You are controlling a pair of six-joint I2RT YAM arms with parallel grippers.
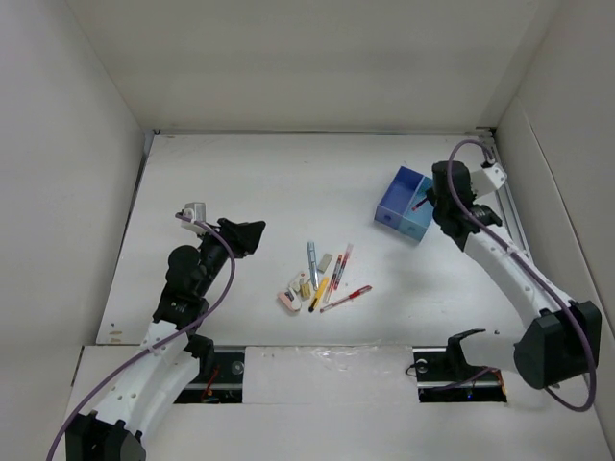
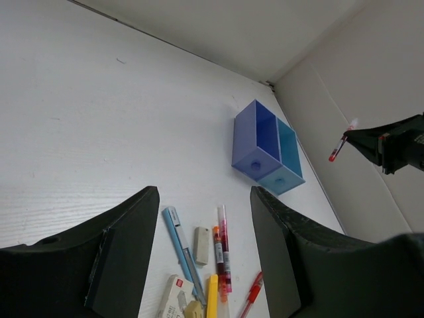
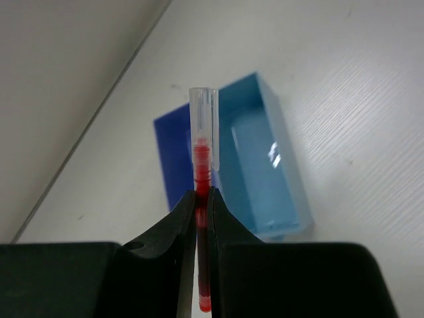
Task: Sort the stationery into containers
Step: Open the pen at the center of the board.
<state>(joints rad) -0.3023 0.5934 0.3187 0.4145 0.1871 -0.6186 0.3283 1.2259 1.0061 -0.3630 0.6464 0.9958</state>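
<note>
Red pen [image 3: 202, 165], right gripper [image 3: 203, 199], perhaps above box [image 3: 255, 159]

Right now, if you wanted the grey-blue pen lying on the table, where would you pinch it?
Pinch the grey-blue pen on its far half, coming straight down from above and squeezing across the thin barrel. It lies flat, and that end lies free; its near end is crowded by erasers.

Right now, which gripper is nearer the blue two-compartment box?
Right. The right gripper, clamping a red pen, hangs close by the box, at its right side; the left gripper sits far left, beyond the loose stationery.
</note>
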